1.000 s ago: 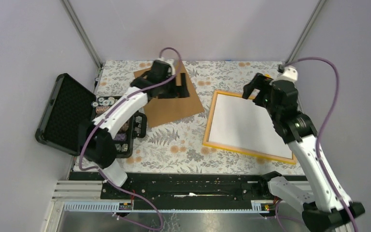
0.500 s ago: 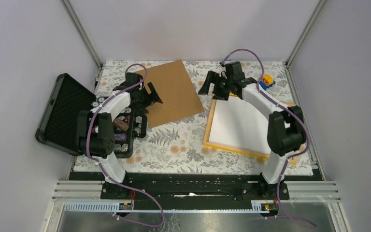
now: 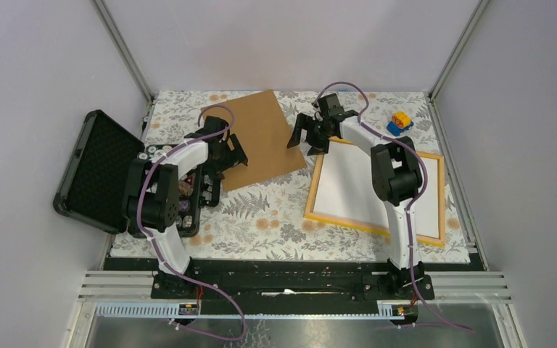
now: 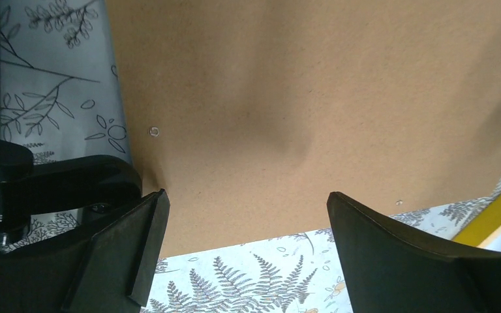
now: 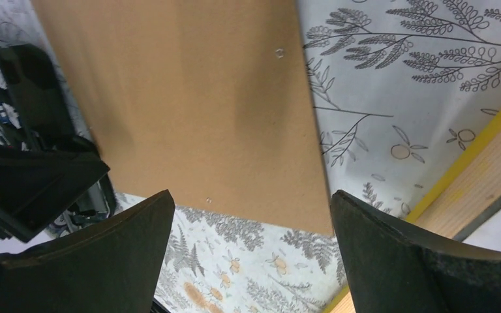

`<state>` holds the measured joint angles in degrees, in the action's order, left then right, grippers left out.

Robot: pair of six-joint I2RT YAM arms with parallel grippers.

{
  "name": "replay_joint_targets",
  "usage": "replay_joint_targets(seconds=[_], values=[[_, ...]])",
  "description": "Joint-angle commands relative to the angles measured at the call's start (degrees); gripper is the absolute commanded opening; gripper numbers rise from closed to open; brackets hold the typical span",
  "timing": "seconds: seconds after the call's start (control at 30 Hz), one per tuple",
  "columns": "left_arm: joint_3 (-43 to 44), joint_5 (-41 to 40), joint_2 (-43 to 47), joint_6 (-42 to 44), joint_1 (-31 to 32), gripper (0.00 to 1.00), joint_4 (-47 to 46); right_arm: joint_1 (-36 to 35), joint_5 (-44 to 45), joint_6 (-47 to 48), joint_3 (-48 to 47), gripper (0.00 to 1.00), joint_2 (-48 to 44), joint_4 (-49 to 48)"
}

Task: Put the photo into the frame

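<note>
Top external view: the frame (image 3: 315,181) lies flat by the table's right edge. The photo (image 3: 348,188) lies inside it, white face up. The right gripper (image 3: 305,141) hangs released just off the frame's far-left corner, between the frame and the brown backing board (image 3: 265,134). The left gripper (image 3: 230,158), also spread, sits over the board's near-left edge, well apart from the frame.

Left wrist view: parted fingers (image 4: 121,251) straddle the board's edge, and a frame corner shows at the right.

Right wrist view: parted fingers (image 5: 391,254) hold nothing, with the frame rail at the lower right.
</note>
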<state>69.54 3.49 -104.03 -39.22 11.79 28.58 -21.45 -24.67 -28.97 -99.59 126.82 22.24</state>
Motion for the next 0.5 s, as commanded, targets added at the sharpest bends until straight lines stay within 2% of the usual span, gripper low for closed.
replay_joint_targets(seconds=[0.0,0.23,0.37,0.47], values=[[-1.43,-1.32,-1.24,-1.25,0.11,0.99,-1.28,-0.69,-0.24,-0.02,-3.39,0.96,3.07,1.84],[-2.96,0.29,-2.24,-2.61,-0.18,0.99,-2.15,-1.23,-0.45,0.01,-3.5,0.93,6.95,1.66],[-4.76,4.27,-3.94,-3.96,-0.19,0.99,-3.56,-1.57,-8.9,-3.59,-0.91,0.88,6.78,-3.76],[-5.96,7.51,-5.17,-5.08,-0.11,0.99,-4.93,-1.52,-15.47,-9.94,3.15,0.85,1.99,-11.17]])
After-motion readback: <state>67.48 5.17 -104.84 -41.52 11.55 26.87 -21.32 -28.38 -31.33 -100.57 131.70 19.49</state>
